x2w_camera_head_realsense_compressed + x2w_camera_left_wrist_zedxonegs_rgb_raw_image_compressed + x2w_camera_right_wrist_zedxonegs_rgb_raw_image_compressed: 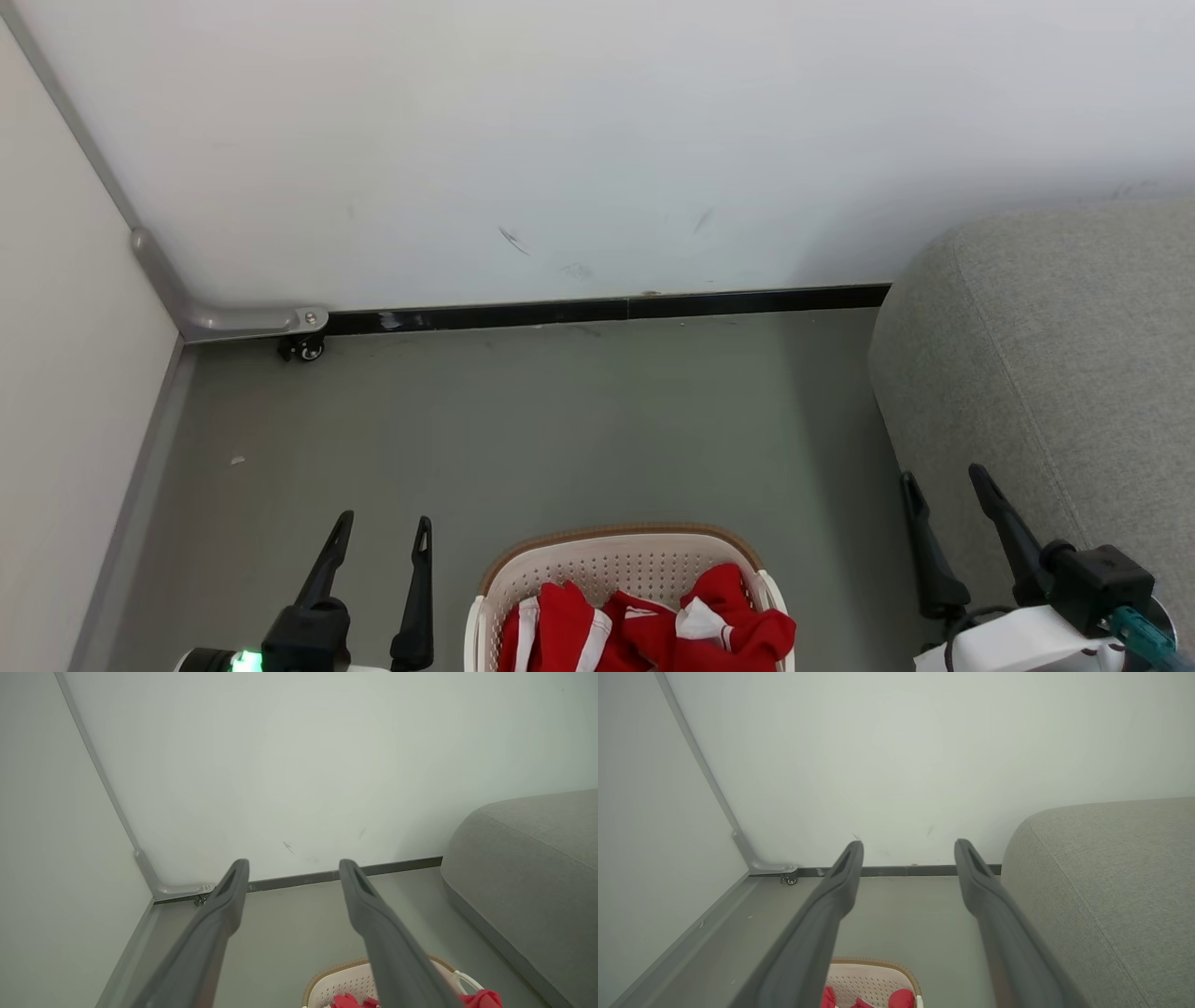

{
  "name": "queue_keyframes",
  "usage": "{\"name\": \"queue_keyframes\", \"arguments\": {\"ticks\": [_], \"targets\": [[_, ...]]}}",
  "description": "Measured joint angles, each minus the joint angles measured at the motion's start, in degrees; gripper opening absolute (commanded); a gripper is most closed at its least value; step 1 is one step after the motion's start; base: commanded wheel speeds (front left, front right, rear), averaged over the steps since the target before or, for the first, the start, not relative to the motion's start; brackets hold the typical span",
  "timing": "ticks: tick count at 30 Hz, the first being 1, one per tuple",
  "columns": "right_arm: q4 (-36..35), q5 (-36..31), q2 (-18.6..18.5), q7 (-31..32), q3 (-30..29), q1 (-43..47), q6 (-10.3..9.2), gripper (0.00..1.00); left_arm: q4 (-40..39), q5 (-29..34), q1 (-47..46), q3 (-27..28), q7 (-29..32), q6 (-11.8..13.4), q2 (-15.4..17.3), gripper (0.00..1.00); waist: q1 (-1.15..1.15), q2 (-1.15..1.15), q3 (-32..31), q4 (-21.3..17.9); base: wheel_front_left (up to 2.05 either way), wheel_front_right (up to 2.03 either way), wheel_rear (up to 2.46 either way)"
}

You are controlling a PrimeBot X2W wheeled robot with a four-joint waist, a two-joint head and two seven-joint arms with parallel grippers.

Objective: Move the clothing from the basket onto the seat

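Beside the basket, left gripper and right gripper are hanging open and empty; the clothing, likely soft and light, is offering raised folds to pinch.

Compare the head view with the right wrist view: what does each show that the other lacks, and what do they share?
Head view adds: the left gripper, open, and the clothing's white stripes. Right wrist view adds: a look along the right gripper's spread fingers. Both: basket, red clothing, seat, caster.
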Motion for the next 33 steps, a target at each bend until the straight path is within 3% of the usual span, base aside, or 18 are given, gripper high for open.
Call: {"name": "queue_keyframes", "arguments": {"ticks": [33], "targets": [[-1.37, 0.33, 0.00, -0.01, 0.13, -0.02, 0.00, 1.00, 1.22, 0.58, -0.77, -0.60, 0.00, -0.76, 0.47, 1.00, -0.01, 0.00, 1.69, -1.23, 0.00, 0.00, 0.00]]}}
